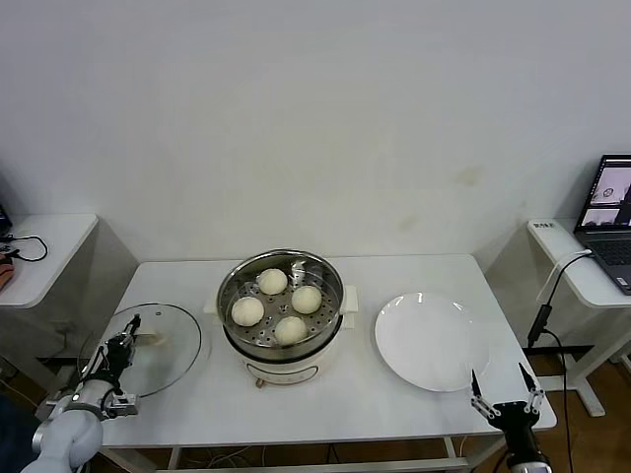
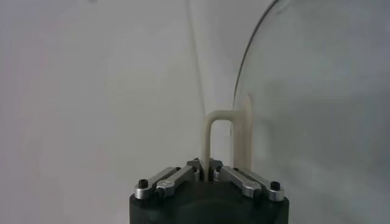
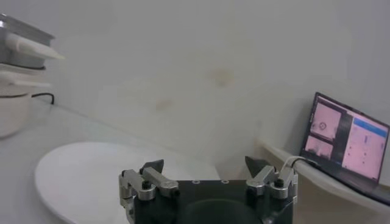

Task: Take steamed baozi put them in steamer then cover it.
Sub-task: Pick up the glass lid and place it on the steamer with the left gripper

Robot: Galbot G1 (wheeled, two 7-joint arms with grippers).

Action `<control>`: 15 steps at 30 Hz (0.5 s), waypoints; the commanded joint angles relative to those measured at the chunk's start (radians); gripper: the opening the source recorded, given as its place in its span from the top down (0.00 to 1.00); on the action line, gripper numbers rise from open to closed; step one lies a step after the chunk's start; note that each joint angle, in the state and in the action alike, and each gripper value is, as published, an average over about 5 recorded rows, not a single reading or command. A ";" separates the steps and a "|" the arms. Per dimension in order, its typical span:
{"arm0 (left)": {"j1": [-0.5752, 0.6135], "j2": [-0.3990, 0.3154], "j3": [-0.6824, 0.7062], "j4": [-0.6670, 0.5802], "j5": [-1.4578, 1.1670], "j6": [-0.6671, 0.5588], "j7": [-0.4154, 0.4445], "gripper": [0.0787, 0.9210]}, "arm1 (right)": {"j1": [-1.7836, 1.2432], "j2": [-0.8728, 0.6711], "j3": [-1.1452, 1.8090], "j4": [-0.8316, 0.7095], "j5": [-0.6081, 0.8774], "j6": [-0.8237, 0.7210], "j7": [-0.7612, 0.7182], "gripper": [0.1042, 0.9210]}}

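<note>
The left gripper [image 2: 208,172] is clenching the cream-white oblong handle [image 2: 226,139] of the round clear glass cover [image 1: 148,347], which is lying flat on the white table [image 1: 345,394] to the left of the round shiny steel steamer [image 1: 281,307], where four smooth off-white baozi [image 1: 277,304] are already sitting on the perforated tray. To do this well, it should be lifting the cover straight up and level, clearing the rim before centring it over the steamer. The right gripper [image 1: 506,395] is waiting with jaws spread beside the flat white plate [image 1: 429,340].

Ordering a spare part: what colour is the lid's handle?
Cream-white; the cover's handle shows best in the left wrist view.
</note>
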 commanded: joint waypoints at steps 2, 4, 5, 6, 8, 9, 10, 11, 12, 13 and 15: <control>0.196 0.005 -0.190 -0.331 -0.083 0.133 0.057 0.92 | 0.004 -0.007 -0.019 0.007 0.000 -0.003 -0.001 0.12; 0.223 0.011 -0.218 -0.387 -0.115 0.159 0.082 0.92 | 0.006 -0.010 -0.024 0.010 0.001 -0.004 -0.002 0.12; 0.235 0.014 -0.231 -0.416 -0.130 0.173 0.096 0.92 | 0.007 -0.011 -0.027 0.012 0.001 -0.005 -0.003 0.12; 0.245 0.018 -0.242 -0.445 -0.145 0.188 0.110 0.92 | 0.008 -0.013 -0.030 0.013 0.001 -0.006 -0.003 0.12; 0.261 0.027 -0.257 -0.501 -0.169 0.221 0.136 0.92 | 0.012 -0.014 -0.035 0.014 0.000 -0.008 -0.004 0.12; 0.265 0.031 -0.261 -0.526 -0.181 0.237 0.148 0.92 | 0.014 -0.015 -0.038 0.013 -0.001 -0.009 -0.005 0.12; 0.268 0.035 -0.261 -0.550 -0.192 0.252 0.159 0.92 | 0.016 -0.015 -0.040 0.012 -0.002 -0.010 -0.005 0.12; 0.269 0.041 -0.256 -0.576 -0.203 0.269 0.172 0.92 | 0.019 -0.015 -0.043 0.011 -0.003 -0.010 -0.005 0.12; 0.268 0.045 -0.249 -0.599 -0.213 0.285 0.184 0.92 | 0.020 -0.014 -0.045 0.010 -0.005 -0.010 -0.005 0.12; 0.263 0.051 -0.233 -0.621 -0.224 0.302 0.196 0.92 | 0.022 -0.014 -0.048 0.009 -0.007 -0.010 -0.005 0.12; 0.246 0.063 -0.187 -0.658 -0.244 0.336 0.219 0.92 | 0.025 -0.012 -0.052 0.007 -0.014 -0.009 -0.005 0.12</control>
